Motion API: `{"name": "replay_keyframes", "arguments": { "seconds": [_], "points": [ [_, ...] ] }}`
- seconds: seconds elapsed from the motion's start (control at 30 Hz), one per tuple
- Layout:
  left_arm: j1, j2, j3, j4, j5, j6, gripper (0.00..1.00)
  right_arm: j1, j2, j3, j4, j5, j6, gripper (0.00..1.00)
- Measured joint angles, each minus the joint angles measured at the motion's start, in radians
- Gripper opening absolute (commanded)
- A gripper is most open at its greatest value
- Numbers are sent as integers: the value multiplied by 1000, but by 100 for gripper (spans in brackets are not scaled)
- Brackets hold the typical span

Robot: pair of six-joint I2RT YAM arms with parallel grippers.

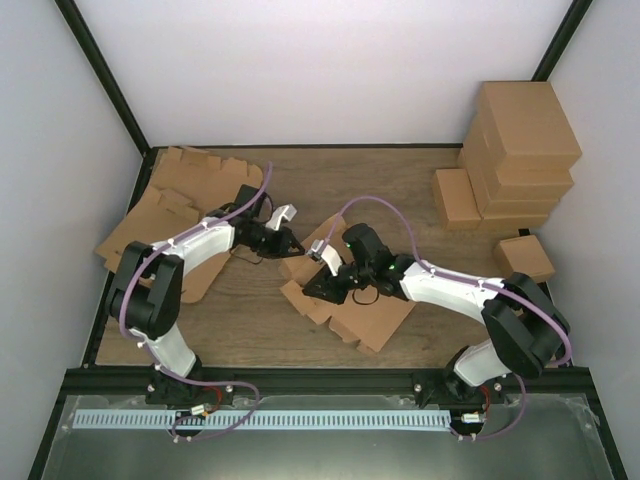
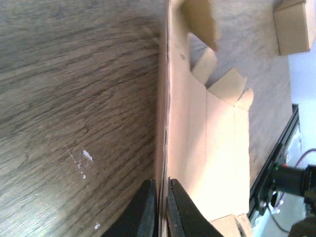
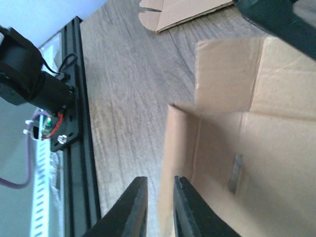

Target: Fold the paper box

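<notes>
The paper box (image 1: 365,315) lies partly folded in the middle of the table, a brown die-cut piece with some flaps raised. My left gripper (image 1: 288,243) is at its far left corner. In the left wrist view that gripper (image 2: 160,190) is shut on the thin edge of an upright panel of the paper box (image 2: 217,143). My right gripper (image 1: 320,288) is at the box's left side. In the right wrist view its jaws (image 3: 160,185) stand slightly open around a raised flap of the paper box (image 3: 256,148); the flap lies against the right finger and stands clear of the left one.
Flat cardboard blanks (image 1: 165,205) are heaped at the back left. Finished boxes (image 1: 520,150) are stacked at the back right, with one small box (image 1: 525,257) in front of them. A black frame rail (image 1: 330,375) runs along the near edge.
</notes>
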Motion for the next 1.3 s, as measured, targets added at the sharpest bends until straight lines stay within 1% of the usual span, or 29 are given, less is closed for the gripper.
{"name": "replay_keyframes", "arguments": {
  "seconds": [0.17, 0.33, 0.37, 0.4, 0.43, 0.47, 0.6, 0.73, 0.87, 0.93, 1.03, 1.2, 1.3],
  "points": [
    [0, 5, 1, -4, -11, -1, 4, 11, 5, 0, 24, -40, -3, 25],
    [-1, 5, 2, -4, -10, -1, 4, 53, 56, -1, 95, -74, 21, 27],
    [-2, 5, 2, -4, -10, -1, 4, 64, 71, -2, 109, -79, 26, 29],
    [-4, 5, 2, -4, -10, -1, 4, 76, 88, -3, 122, -83, 31, 33],
    [-6, 5, 2, -4, -10, -1, 4, 89, 104, -4, 130, -87, 38, 41],
    [-8, 5, 2, -4, -10, -1, 4, 99, 117, -4, 136, -90, 44, 44],
    [-11, 5, 2, -6, -11, 1, 4, 129, 132, -20, 171, -84, 76, 45],
    [-11, 3, 2, -16, -18, 12, 4, 127, 75, -48, 180, -18, 95, 45],
    [-13, -3, 10, -49, -38, 37, 4, 80, -13, -63, 180, 33, 105, 45],
    [-21, -11, 25, -76, -64, 63, 4, 29, -54, -77, 179, 56, 111, 46],
    [-44, -34, 53, -119, -113, 106, 4, -76, -99, -92, 156, 135, 118, 47],
    [-94, -96, 80, -167, -203, 170, 4, -187, -75, -91, 92, 310, 139, 46],
    [-117, -135, 80, -182, -244, 196, 4, -227, -31, -90, 56, 370, 144, 45]
  ]
}}
